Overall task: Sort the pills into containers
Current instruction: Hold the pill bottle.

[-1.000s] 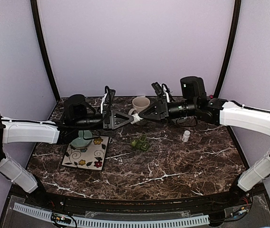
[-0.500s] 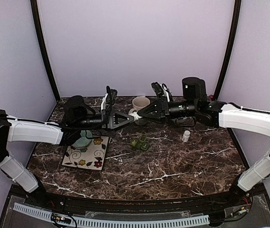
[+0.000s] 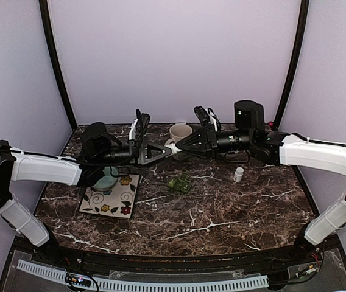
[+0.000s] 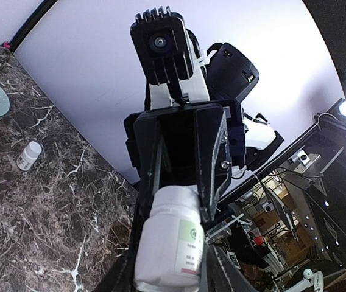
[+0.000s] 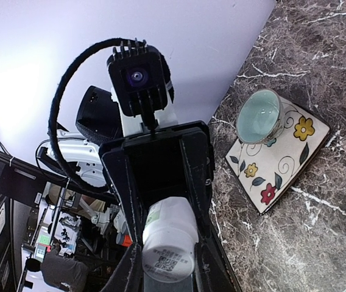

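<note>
Held level in the air just beside the glossy cream mug (image 3: 180,132), clear of the dark, white-veined marble table (image 3: 222,213): a smooth white plastic pill bottle (image 4: 168,243), cylindrical, with a paper label. Clamped at one end by the right gripper (image 3: 176,149), flat black fingers (image 5: 198,182) set narrow against the plastic. Flanked at the other end by the left gripper (image 3: 168,152), jaws at a middling width (cannot tell whether pressing the bottle or just shy of it). On the marble in front of the mug, towards the arm bases: the containers (image 3: 179,182), a small green strip of boxy plastic compartments, too small to tell how the lids stand. Right of the mug, well apart, a tiny white vial (image 3: 239,174), upright. Left of the mug and nearer the bases, a square flower-patterned plate (image 3: 119,204) carrying a round, pale green glazed cup (image 5: 258,115).
</note>
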### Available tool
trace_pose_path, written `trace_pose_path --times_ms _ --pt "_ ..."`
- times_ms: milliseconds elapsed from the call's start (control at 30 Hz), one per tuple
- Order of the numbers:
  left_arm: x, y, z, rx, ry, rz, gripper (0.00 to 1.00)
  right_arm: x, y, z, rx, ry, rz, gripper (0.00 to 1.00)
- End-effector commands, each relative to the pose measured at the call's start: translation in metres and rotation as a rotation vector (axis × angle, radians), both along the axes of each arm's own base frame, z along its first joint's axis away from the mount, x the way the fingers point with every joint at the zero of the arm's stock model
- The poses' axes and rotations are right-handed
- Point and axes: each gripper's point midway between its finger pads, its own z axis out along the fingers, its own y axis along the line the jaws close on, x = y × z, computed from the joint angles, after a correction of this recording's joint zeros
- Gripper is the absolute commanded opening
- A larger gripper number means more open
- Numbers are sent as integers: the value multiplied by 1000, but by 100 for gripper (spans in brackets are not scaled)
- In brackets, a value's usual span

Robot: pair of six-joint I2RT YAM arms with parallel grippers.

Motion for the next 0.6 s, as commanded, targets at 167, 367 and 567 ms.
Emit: trace_pose_path --times_ms 167,367,567 --pt "-1 -1 11 -37 -38 -23 34 3 1 -5 16 6 6 0" --pt "-1 -1 14 -44 -38 -32 20 2 0 -11 3 3 9 0" --pt "-4 0 21 -64 -32 -59 2 -2 -1 -17 -34 -97 49 0"
